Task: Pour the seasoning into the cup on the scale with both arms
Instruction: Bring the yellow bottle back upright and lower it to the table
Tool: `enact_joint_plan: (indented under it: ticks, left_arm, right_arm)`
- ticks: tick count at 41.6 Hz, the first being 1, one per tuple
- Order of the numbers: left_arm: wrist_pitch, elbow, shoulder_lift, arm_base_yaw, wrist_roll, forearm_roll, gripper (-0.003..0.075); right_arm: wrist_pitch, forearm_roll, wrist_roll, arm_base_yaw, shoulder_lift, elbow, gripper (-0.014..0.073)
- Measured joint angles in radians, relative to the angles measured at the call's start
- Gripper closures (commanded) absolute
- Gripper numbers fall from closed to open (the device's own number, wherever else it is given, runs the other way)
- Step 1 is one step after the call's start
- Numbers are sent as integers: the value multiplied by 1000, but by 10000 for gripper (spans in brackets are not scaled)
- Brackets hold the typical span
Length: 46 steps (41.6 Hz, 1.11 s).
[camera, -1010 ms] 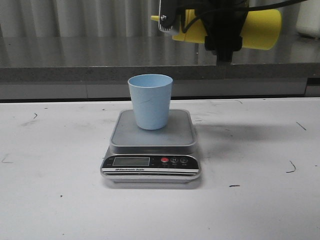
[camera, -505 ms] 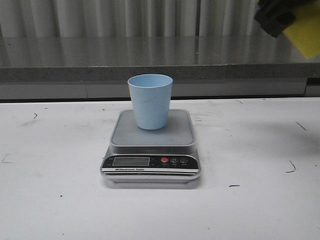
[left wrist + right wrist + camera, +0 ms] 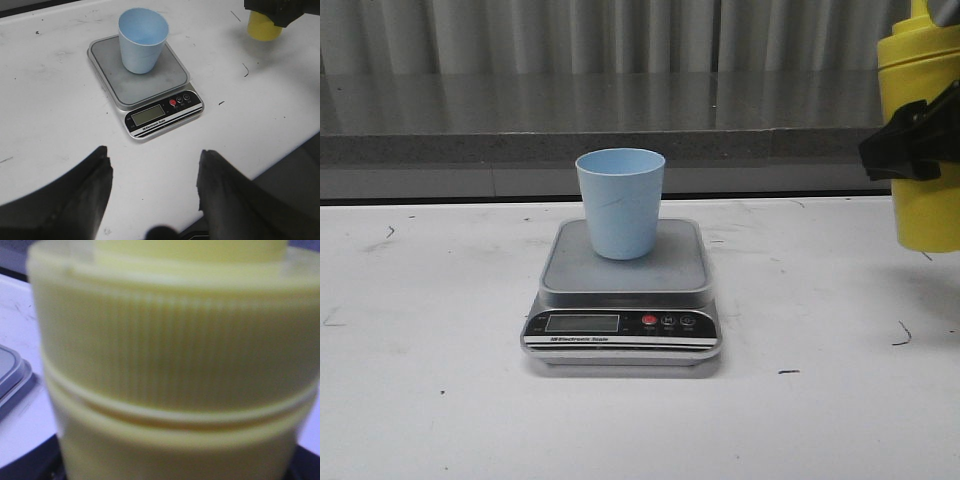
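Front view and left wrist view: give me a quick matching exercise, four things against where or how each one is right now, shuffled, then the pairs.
Things:
1. cup
2. scale
3. seasoning bottle
4. left claw

States:
A. upright at the right edge, gripped by the right claw
B. open, holding nothing, over the table's near edge
C. standing on the steel platform
D. resting on the white table, display toward the robot

Pairs: 1-C, 2-D, 3-A, 4-B

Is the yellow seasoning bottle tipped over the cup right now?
No, the seasoning bottle stands upright at the front view's right edge, held by the right gripper, well clear of the cup.
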Motion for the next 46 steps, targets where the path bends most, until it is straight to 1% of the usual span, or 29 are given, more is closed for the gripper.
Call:
enact_joint_plan:
  ticks: [5, 11, 19, 24, 30, 33, 34, 38, 41, 44, 46]
  left_arm:
    - [0, 0, 0, 0, 0, 0, 335]
    - [0, 0, 0, 0, 0, 0, 335]
    - [0, 0, 0, 0, 0, 0, 335]
    - [0, 0, 0, 0, 0, 0, 335]
    - [0, 0, 0, 0, 0, 0, 335]
    - [0, 0, 0, 0, 0, 0, 335]
    - [0, 0, 0, 0, 0, 0, 335]
    - [0, 0, 0, 0, 0, 0, 335]
    - [0, 0, 0, 0, 0, 0, 335]
    - [0, 0, 0, 0, 0, 0, 335]
    - [0, 0, 0, 0, 0, 0, 335]
  right_arm:
    - [-115, 36, -29, -9, 75, 0, 282]
    - [-290, 85, -94, -9, 160, 2, 282]
    - [-459, 223, -222, -9, 278, 2, 282]
    - [-504, 285, -237, -9, 343, -3, 282]
    - [-515, 295, -242, -9, 400, -37, 272]
    - [-515, 297, -243, -9, 408, -54, 202]
    - [-515, 297, -243, -9, 409, -55, 158]
    - [-515, 300, -243, -9, 412, -63, 43]
    - [-528, 303, -244, -9, 413, -63, -21]
    - [-547, 307, -244, -9, 413, -66, -58]
    - [-550, 307, -244, -9, 413, -66, -60]
